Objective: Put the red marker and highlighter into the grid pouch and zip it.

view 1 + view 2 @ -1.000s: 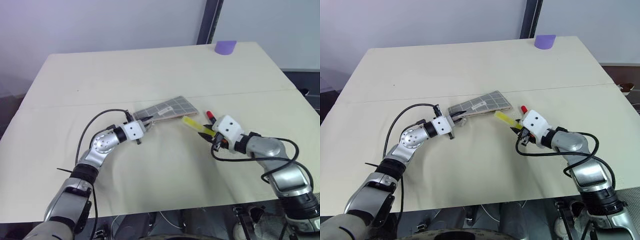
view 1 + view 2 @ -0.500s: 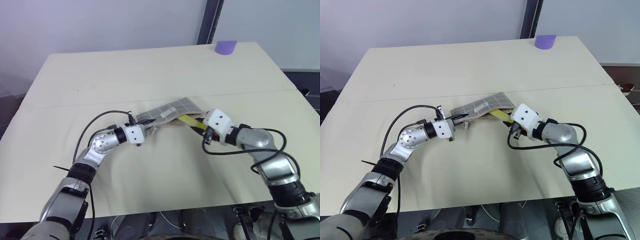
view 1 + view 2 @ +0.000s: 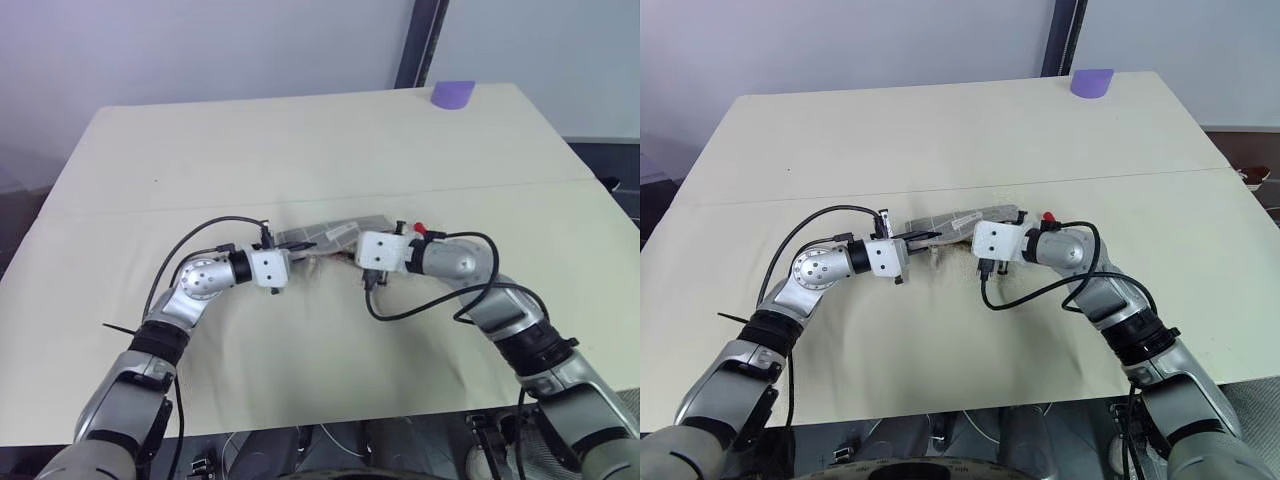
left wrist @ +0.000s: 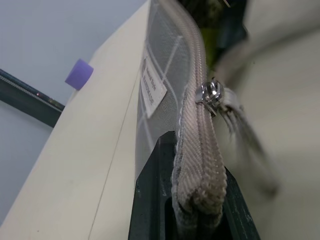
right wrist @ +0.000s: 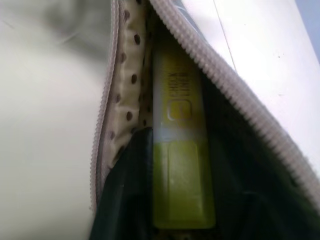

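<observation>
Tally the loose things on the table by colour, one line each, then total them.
Yellow: 1, the highlighter, in the pouch mouth.
Red: 1, the red marker.
Grey: 1, the grid pouch.
Purple: 1, the purple disc.
Total: 4

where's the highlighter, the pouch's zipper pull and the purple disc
highlighter (image 5: 182, 175): right wrist view, on its yellow barrel inside the pouch
zipper pull (image 4: 212, 93): left wrist view, on the metal slider
purple disc (image 3: 452, 94): left eye view, on its top face

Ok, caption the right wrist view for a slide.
Highlighter going into the open grid pouch, past its polka-dot lining.
</observation>
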Controlling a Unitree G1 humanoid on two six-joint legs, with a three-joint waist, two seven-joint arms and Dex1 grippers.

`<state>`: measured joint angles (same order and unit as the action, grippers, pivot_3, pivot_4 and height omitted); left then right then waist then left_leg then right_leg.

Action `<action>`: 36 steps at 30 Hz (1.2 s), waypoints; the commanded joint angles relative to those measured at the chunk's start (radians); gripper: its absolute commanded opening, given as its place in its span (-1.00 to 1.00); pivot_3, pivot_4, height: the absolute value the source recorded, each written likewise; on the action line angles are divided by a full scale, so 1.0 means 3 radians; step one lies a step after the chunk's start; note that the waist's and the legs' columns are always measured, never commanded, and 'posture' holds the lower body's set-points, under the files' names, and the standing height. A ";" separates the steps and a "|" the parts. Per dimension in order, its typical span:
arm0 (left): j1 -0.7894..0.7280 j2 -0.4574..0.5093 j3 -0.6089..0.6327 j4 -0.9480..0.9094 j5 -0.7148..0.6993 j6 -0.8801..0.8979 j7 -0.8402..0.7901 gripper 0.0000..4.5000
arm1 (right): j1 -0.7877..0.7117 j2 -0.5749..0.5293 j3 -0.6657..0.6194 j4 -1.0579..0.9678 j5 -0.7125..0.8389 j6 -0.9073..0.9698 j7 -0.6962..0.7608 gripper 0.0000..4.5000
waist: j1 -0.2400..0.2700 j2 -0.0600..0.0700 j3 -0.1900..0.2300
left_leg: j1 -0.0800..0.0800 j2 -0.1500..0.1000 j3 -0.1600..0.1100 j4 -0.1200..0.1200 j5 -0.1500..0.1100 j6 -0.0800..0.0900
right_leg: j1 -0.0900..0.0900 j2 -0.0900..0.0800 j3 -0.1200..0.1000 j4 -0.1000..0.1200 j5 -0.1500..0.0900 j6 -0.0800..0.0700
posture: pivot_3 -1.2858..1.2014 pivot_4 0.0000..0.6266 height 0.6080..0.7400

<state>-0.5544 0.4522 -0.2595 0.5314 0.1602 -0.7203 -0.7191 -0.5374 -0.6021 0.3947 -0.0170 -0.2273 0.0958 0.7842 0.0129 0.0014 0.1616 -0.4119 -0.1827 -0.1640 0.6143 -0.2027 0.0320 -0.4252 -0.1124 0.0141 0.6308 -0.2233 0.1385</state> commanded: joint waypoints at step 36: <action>-0.0003 0.0033 0.0125 0.0279 -0.0017 -0.0188 0.0201 -1.00 | 0.1137 0.0297 -0.2031 -0.1237 0.1851 0.3170 -0.1222 0.73 | 0.0003 0.0001 0.0000 | 0.0004 0.0000 -0.0001 -0.0002 -0.0002 0.0002 | 0.0002 -0.0004 0.0006 0.0000 0.0001 -0.0002 | 0.03 -0.52 1.00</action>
<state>-0.5536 0.4616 -0.2218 0.6518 0.1539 -0.7673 -0.6710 -0.1781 -0.5161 -0.1867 -0.3716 0.3082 1.0125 0.4259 0.0137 0.0016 0.1615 -0.4108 -0.1825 -0.1641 0.6138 -0.2032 0.0327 -0.4248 -0.1136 0.0160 0.6308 -0.2231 0.1379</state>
